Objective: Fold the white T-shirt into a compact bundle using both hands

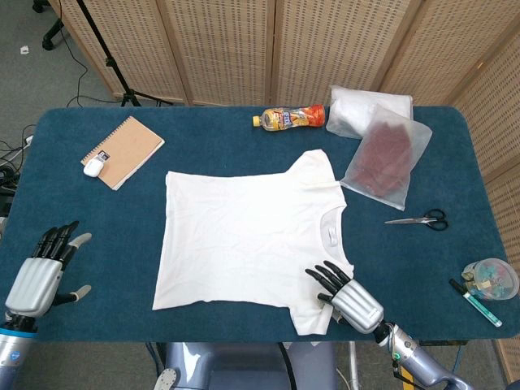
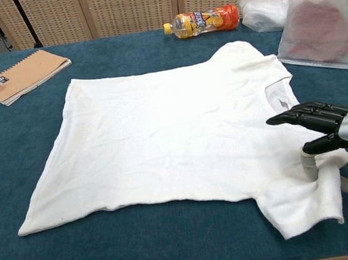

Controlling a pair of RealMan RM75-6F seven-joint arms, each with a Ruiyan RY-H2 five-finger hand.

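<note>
The white T-shirt (image 1: 244,236) lies spread flat on the blue table (image 1: 97,227), collar to the right. My right hand (image 1: 345,296) hovers over its near sleeve (image 2: 304,206), dark fingers (image 2: 305,116) stretched out above the cloth. Its index finger presses down into the sleeve, which bunches up between finger and thumb. The fingers are not closed on the cloth. My left hand (image 1: 41,272) hangs over the table's front left corner, fingers apart and holding nothing, well left of the shirt's hem. The chest view does not show it.
A brown notebook (image 1: 123,151) with a white case (image 1: 94,167) lies at the back left. An orange bottle (image 1: 290,118) and two plastic bags (image 1: 386,158) sit behind the shirt. Scissors (image 1: 418,219), a marker (image 1: 476,303) and a small cup (image 1: 491,279) lie on the right.
</note>
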